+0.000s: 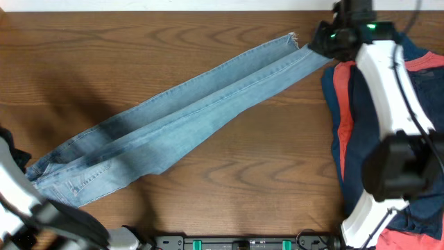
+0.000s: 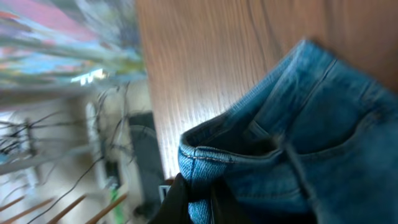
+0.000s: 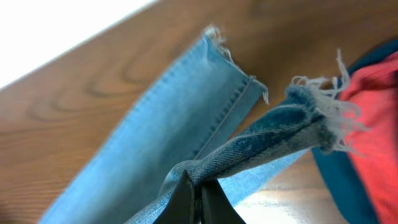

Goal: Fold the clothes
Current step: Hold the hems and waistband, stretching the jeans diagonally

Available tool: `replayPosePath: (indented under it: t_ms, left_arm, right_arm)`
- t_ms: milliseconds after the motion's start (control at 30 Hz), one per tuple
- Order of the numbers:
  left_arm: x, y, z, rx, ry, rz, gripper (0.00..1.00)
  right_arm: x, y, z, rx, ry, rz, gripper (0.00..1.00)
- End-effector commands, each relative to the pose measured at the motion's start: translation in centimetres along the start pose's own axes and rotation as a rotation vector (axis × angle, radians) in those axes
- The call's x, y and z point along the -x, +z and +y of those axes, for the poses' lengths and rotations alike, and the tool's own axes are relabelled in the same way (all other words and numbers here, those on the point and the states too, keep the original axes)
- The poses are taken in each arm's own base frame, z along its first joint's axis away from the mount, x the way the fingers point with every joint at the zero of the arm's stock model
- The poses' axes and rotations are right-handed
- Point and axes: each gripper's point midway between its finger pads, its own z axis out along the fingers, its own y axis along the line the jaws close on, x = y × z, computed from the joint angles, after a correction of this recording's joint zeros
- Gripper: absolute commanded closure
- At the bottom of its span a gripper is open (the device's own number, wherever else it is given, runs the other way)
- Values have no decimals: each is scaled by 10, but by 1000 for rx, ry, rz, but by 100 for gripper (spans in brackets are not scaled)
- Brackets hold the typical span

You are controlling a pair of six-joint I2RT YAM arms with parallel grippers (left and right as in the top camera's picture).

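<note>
— denim, light blue: where do the jeans (image 1: 187, 111) lie?
— slanted across the wood table (image 1: 243, 187), with the waist at the near left and the leg ends at the far right. only the overhead view shows them whole.
— what do the wrist views add?
— the left wrist view shows the left claw (image 2: 198, 202) clamped on the waistband (image 2: 211, 157), close to the table's edge. past that edge there are cables (image 2: 106, 174), all blurred. the right wrist view shows the right claw (image 3: 200, 198) pressed together on the edge of one leg, near its frayed hem (image 3: 323, 115), which is lifted off the wood. the flat hem (image 3: 221, 46) of the other leg lies on the table.
— is there room to move?
— yes, there is open wood in front of the legs, at the middle and right, and also behind them at the far left. the leg ends are close to the far edge.
— what stands in the way?
— a pile at the right: a dark navy garment (image 1: 345, 149) with a red-orange shirt (image 1: 340, 94). the lifted hem is just beside it, and the right arm (image 1: 388, 83) reaches over the pile.
</note>
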Motion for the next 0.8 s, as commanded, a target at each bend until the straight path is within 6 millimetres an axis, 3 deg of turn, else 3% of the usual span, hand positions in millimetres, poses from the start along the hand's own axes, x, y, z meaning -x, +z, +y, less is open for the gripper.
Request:
replayPosePath:
  t_ms: [0, 100, 200, 533, 767]
  left_arm:
    - [9, -45, 39, -6, -124, -150, 94]
    - [-2, -60, 53, -20, -155, -174, 94]
    - [-12, -58, 57, -13, -156, -161, 94]
    - [-39, -7, 42, 83, -64, -13, 94]
    - [-46, 29, 23, 127, -38, 66, 94]
  right_arm:
    - [33, -60, -11, -33, 5, -151, 99]
    - [31, -67, -11, -34, 6, -152, 99]
    - [29, -65, -12, -39, 8, -142, 99]
    - [30, -61, -21, -87, 11, -151, 99]
    - [33, -55, -24, -100, 12, -155, 99]
